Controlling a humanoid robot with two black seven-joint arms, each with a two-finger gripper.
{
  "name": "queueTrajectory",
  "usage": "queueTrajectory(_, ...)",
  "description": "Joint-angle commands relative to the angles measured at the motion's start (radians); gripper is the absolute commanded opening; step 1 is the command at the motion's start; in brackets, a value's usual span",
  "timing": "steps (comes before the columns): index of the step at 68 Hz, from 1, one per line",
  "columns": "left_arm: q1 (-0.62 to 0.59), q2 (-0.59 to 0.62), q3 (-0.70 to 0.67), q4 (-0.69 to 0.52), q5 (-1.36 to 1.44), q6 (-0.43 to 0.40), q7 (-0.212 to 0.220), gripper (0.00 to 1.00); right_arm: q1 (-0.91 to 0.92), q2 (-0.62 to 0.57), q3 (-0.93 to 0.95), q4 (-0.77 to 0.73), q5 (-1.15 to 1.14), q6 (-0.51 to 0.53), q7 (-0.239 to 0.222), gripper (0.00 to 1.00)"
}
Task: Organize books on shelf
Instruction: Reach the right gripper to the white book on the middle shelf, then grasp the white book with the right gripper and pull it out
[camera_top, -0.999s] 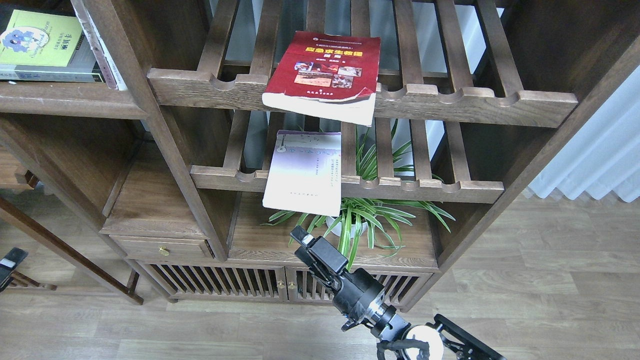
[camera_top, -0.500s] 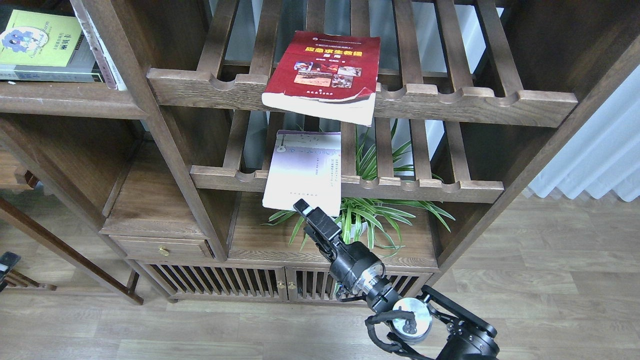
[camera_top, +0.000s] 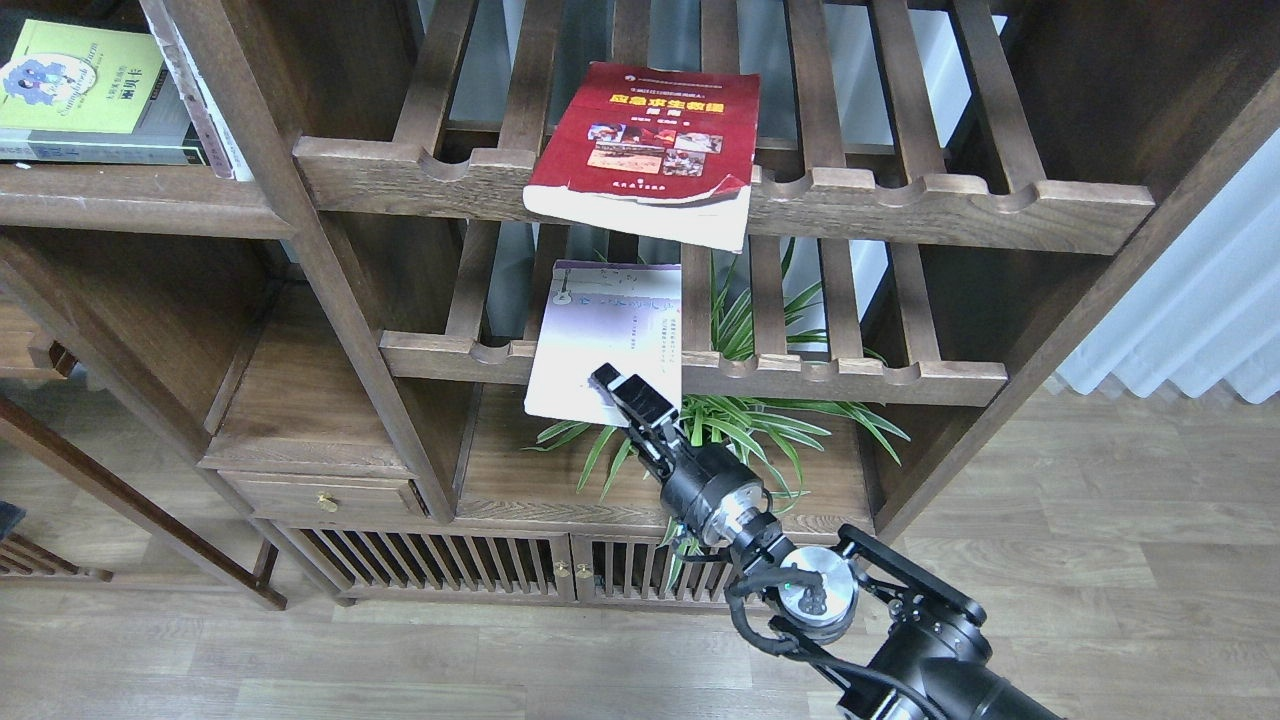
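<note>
A dark red book (camera_top: 645, 140) with a yellow title lies on the upper slatted rack, overhanging its front rail. A pale lavender-white book (camera_top: 608, 330) lies on the lower slatted rack and hangs over its rail. A yellow-green and black book (camera_top: 85, 85) lies on the solid shelf (camera_top: 130, 195) at top left. My right gripper (camera_top: 612, 385) is at the lavender book's lower front edge and overlaps it; its fingers are too dark to tell apart. Only a dark sliver of my left gripper (camera_top: 6, 515) shows at the left edge.
A spider plant in a white pot (camera_top: 720, 440) stands on the board below the lower rack, right behind my right gripper. A small drawer (camera_top: 320, 495) and slatted cabinet doors (camera_top: 560, 570) sit lower. A white curtain (camera_top: 1200, 320) hangs at right.
My right arm has moved forward from in front of the plant to the lavender book's lower edge. My left gripper has slid further out at the left edge.
</note>
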Motion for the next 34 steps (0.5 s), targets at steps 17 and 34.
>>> queueTrajectory(17,0.001,0.000,-0.014,0.003,-0.004,0.000,0.000,0.98,0.003,0.000,0.024,-0.022,0.005,0.014,0.002,0.19)
queueTrajectory(34,-0.002,-0.001,0.012,0.017,-0.030,0.000,0.000,0.98,-0.014,0.000,0.026,-0.011,0.004,0.045,-0.001,0.16)
